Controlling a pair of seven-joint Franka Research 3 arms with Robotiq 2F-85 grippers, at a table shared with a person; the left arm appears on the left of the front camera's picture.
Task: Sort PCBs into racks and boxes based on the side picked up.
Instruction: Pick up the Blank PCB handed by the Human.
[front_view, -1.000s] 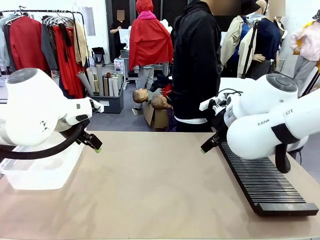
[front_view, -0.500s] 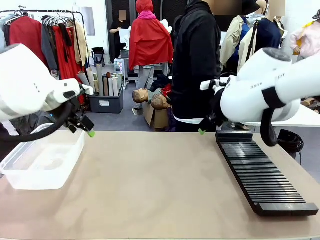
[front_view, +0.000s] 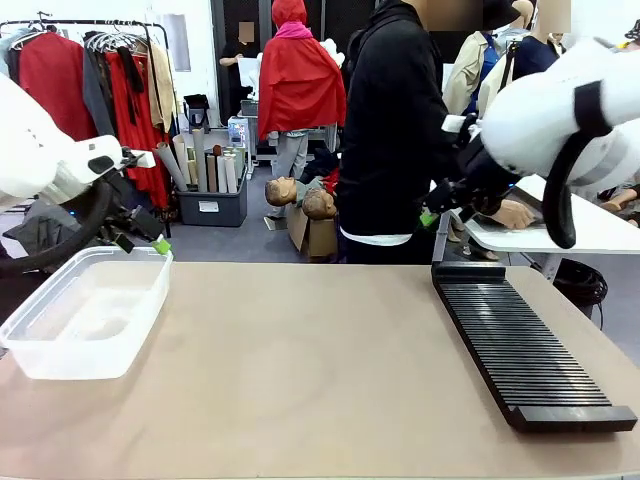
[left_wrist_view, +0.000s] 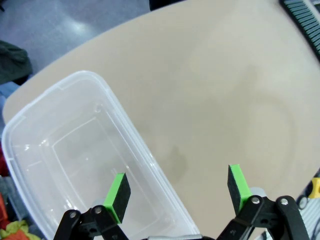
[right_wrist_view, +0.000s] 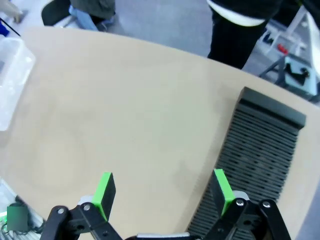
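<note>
**Both pincers spread above the table**

In the left wrist view, the left pincer (left_wrist_view: 177, 192) hung with its green pads wide apart, one over the clear tub (left_wrist_view: 125, 120) and the other over the bare tan table (front_view: 300, 370). In the front view the tub stood at the left of the frame, and the black slotted rack (front_view: 520, 350) ran down the right side, its raised lip at the lower right. The right pincer (right_wrist_view: 164, 192) was also spread, high above the rack's far end. A person in black (front_view: 390, 130) stood at upper centre.
</note>
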